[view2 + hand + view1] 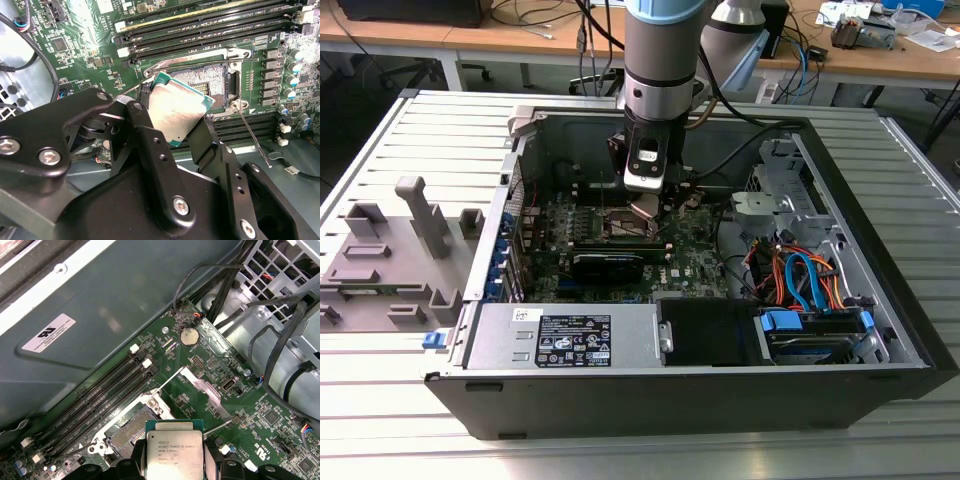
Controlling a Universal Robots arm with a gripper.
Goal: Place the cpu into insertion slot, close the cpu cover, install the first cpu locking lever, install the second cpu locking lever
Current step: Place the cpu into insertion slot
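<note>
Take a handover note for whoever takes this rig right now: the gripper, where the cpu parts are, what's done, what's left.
The gripper is shut on the cpu and holds it over the insertion slot, not seated.
The cpu cover stands open beside the slot.
Done: cpu grasped and at the slot.
Left: seating the cpu, closing the cover, latching both locking levers.

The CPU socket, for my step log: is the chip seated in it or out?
Out. The black gripper holds the square silvery-topped cpu above the silver-rimmed insertion slot, its contacts bare.
</note>
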